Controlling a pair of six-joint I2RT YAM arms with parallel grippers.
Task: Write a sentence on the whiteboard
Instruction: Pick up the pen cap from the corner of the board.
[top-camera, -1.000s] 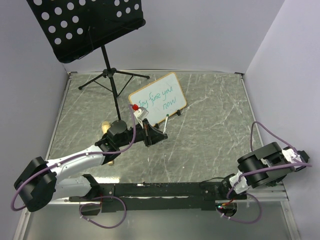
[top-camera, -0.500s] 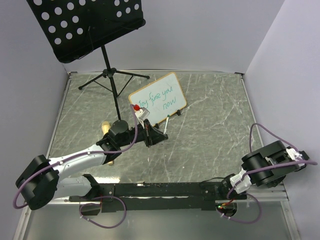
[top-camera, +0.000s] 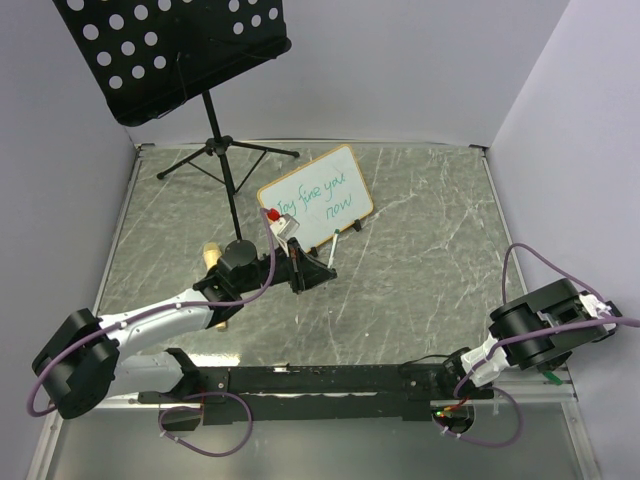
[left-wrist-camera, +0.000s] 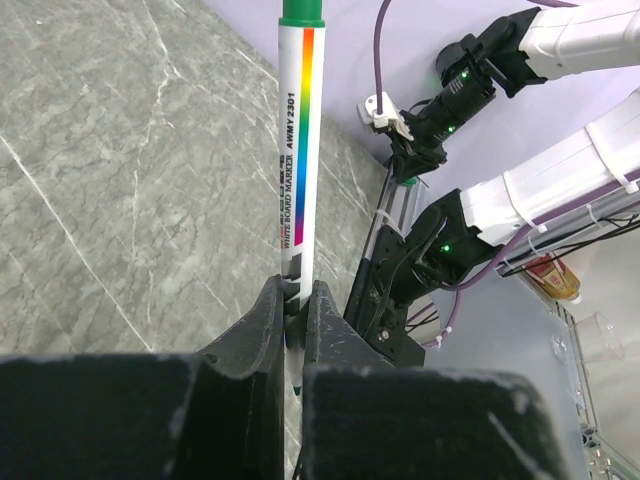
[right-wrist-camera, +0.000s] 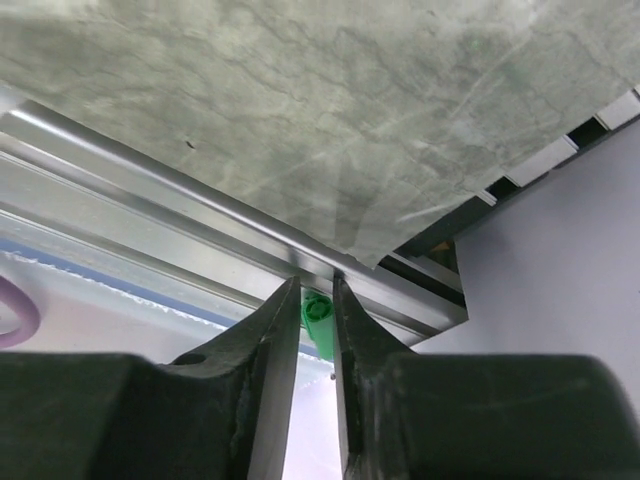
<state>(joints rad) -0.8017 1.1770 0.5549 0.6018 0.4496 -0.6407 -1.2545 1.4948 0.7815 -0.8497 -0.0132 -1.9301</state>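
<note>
- Whiteboard (top-camera: 316, 199): on the far-centre part of the marble-patterned table (top-camera: 420, 260), just right of the music stand (top-camera: 180, 55) pole. It is propped on its lower long edge and leans back. Long axis runs from near-left to far-right. Written face is turned toward the near side and carries teal handwriting in two lines.
- Left gripper (left-wrist-camera: 298, 292): just near of the board's lower left corner. Jaws are clamped on a whiteboard marker (left-wrist-camera: 300, 150), which has a white barrel with a rainbow stripe. Its green end points up.
- Right gripper (right-wrist-camera: 314, 288): at the near right corner, over the table's metal edge rail (right-wrist-camera: 150, 170). Fingers are drawn nearly together, closing on a small green piece (right-wrist-camera: 317, 318).
</note>
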